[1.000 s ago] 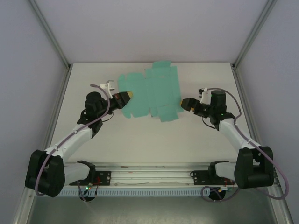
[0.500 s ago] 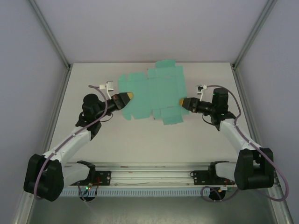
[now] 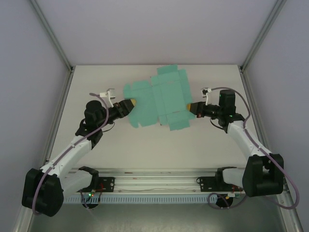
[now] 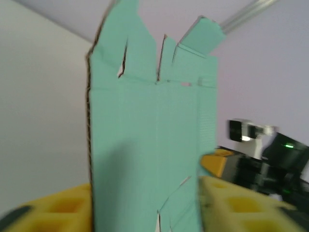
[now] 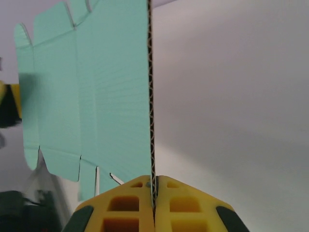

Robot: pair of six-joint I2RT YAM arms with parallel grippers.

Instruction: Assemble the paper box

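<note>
Table (image 3: 145, 145): white. Paper box (image 3: 161, 99) = flat teal die-cut sheet, unfolded, over table's far middle, btwn both arms. Right gripper (image 5: 153, 181) pinched tight on sheet's right edge. Left gripper (image 3: 129, 103): jaws apart, sheet's left edge btwn them.

My right gripper (image 3: 189, 105) hung open just off the right edge of the paper box (image 3: 159, 99) a second ago. It has since slid in and pinched that edge, and my right wrist view now has the card clamped edge-on between my yellow fingers (image 5: 125, 203). My left gripper (image 3: 130, 103) has done the opposite: it was clamped on the sheet's left side and has now let its jaws part, with the card between them. My left arm has drawn back a little, and the sheet has turned slightly, its lower right flap sitting lower in the overhead view.
</note>
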